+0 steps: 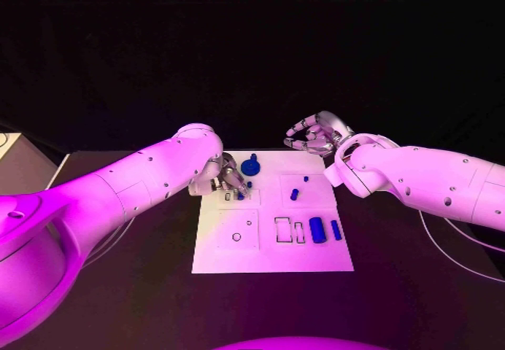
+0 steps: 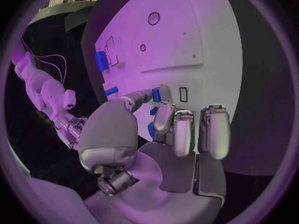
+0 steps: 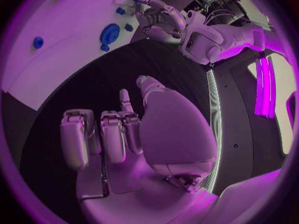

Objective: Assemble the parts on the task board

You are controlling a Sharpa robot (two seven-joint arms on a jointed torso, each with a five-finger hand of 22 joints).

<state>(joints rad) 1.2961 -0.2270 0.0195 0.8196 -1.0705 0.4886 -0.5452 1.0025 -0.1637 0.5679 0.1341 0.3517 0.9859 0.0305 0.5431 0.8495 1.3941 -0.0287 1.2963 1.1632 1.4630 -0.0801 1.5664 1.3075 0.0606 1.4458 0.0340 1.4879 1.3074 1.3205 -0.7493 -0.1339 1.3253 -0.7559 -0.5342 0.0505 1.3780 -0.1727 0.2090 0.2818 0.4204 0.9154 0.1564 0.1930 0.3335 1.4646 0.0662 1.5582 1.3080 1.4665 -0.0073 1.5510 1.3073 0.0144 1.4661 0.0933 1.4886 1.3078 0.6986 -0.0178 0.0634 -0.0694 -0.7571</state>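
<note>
At the task board's (image 1: 271,251) far-left corner, the left hand (image 1: 230,180) pinches a small blue part (image 1: 241,194); the right hand (image 1: 316,135), curled on nothing, hovers beyond the far edge.

The left robot hand (image 1: 230,179) reaches down from its white arm, thumb and a finger closed on a small blue part (image 2: 157,94). The right robot hand (image 1: 316,135) hovers raised, fingers loosely curled, holding nothing.
</note>
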